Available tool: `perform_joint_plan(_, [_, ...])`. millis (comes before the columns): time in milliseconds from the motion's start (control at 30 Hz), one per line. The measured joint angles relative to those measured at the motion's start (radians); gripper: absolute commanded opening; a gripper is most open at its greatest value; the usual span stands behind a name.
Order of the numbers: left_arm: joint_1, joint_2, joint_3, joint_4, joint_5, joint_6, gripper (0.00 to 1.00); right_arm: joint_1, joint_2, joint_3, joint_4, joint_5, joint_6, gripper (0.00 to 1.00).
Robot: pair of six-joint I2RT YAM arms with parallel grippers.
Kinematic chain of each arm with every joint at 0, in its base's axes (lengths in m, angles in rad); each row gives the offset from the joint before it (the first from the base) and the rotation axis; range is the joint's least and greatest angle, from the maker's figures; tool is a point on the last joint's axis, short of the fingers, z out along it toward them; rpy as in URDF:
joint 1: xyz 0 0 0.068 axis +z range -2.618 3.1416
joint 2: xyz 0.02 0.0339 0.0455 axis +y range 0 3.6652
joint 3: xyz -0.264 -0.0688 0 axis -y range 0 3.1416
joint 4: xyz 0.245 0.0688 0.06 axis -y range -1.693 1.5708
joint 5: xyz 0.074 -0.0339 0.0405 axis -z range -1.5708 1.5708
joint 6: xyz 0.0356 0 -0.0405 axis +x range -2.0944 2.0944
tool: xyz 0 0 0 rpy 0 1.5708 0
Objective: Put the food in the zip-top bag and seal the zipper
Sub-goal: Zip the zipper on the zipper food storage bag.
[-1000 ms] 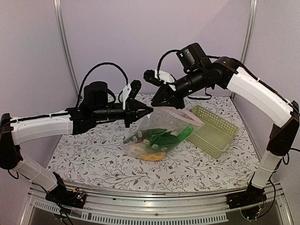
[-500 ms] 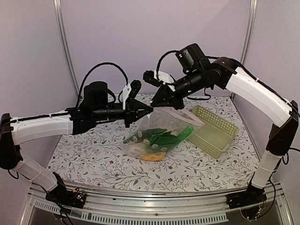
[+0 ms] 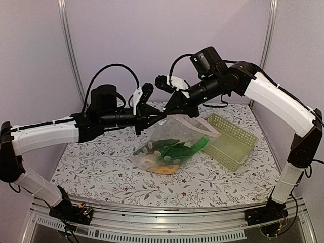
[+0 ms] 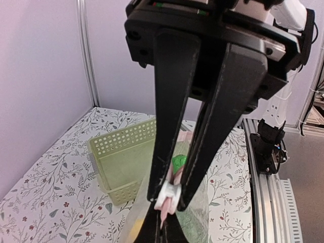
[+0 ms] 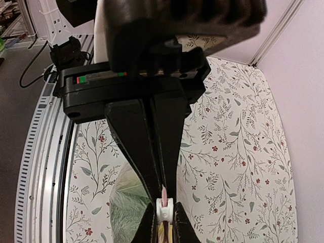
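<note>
Because the toy produce (image 3: 171,150) already sits in the zip-top bag (image 3: 178,135), 9 o'clock of the lattice basket (image 3: 232,139), my left pincer (image 3: 162,118) and right pincer (image 3: 170,112) are clamped tight on its pink zipper (image 3: 195,123) to press it sealed.

Pale lilac walls (image 3: 152,40), 2 metal corner posts (image 3: 67,30) at back. Table (image 3: 101,172) covered in white floral-print cloth. Silver aluminium rail (image 3: 167,230) along near edge. Even, soft indoor light.

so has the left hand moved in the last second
Yes, slightly. In the top view the left hand sits a bit higher against the green basket, which has stayed put.
</note>
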Motion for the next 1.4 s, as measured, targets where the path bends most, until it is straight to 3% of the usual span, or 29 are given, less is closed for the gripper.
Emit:
perform_joint_plan(500, [0.000, -0.050, -0.043, 0.005, -0.109, 0.008, 0.00, -0.067, -0.001, -0.034, -0.013, -0.030, 0.031, 0.00])
perform_joint_plan(1033, [0.055, -0.122, -0.094, -0.031, -0.139, 0.016, 0.00, -0.232, -0.172, -0.354, -0.034, -0.044, 0.011, 0.00])
perform_joint_plan(1400, [0.079, -0.142, -0.100, -0.035, -0.143, 0.016, 0.00, -0.330, -0.261, -0.478, -0.057, -0.043, -0.020, 0.00])
